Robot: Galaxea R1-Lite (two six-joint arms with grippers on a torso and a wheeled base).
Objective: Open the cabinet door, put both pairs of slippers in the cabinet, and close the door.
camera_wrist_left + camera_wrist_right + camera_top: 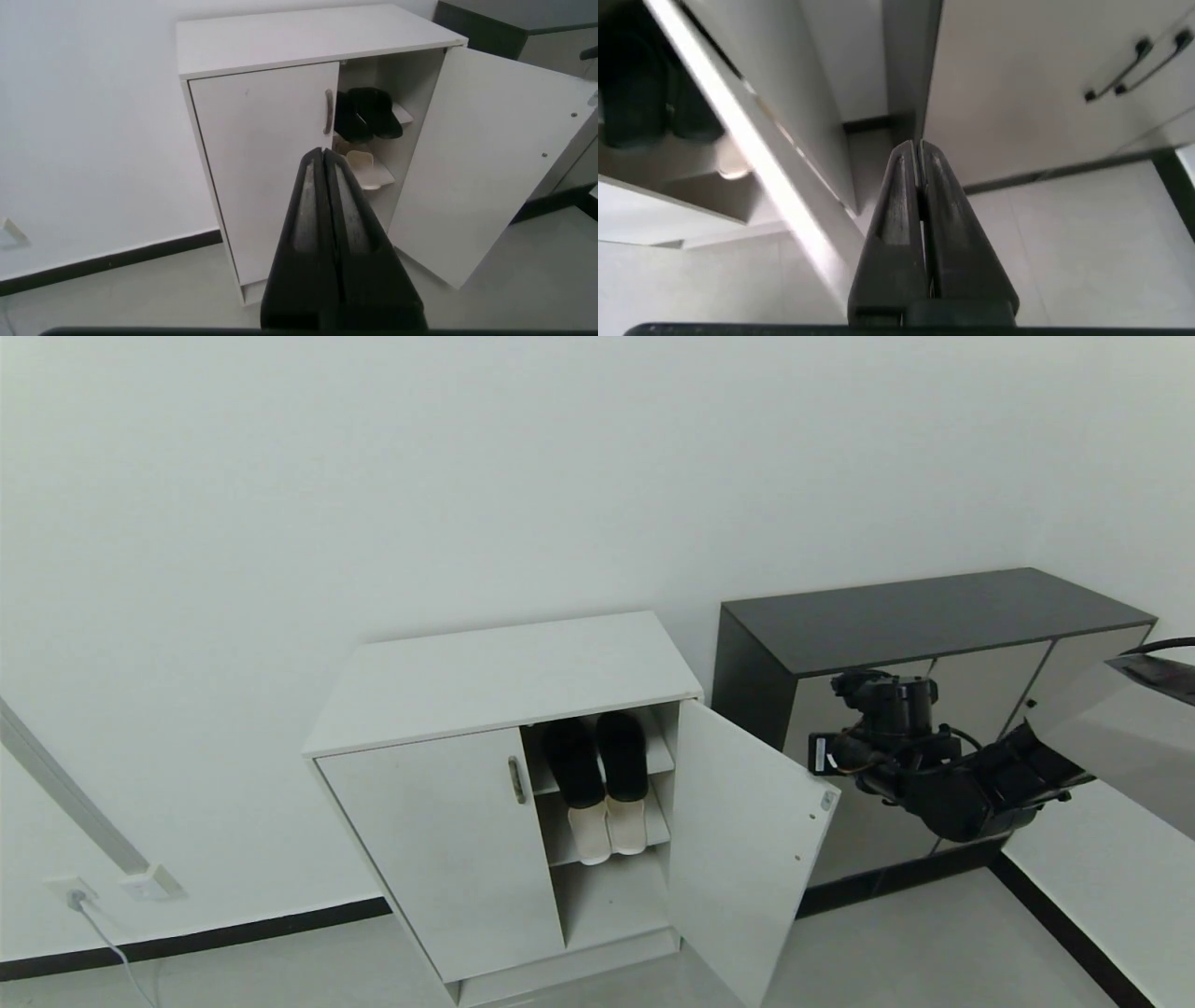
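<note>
White cabinet (495,681): two doors, left door (448,849) closed with a handle (515,779), right door (738,840) swung wide open. Contents: black slippers (597,761) on the upper shelf, pale slippers (609,826) on the shelf below, both pairs side by side with one end at the front edge. Remaining step, by judgement: close the right door. Right hand (921,147): fingers pressed together, holding nothing, on the outer side of the open door near its free edge, between it and the dark cabinet (934,616); contact cannot be told. Left hand (323,154): fingers closed flat, empty, well back from the cabinet front. Handling: the door looks like a light, stiff, smooth panel on hinges; it is likely best pushed on its outer face near the free edge, gently, as a closed hand may slide on it
</note>
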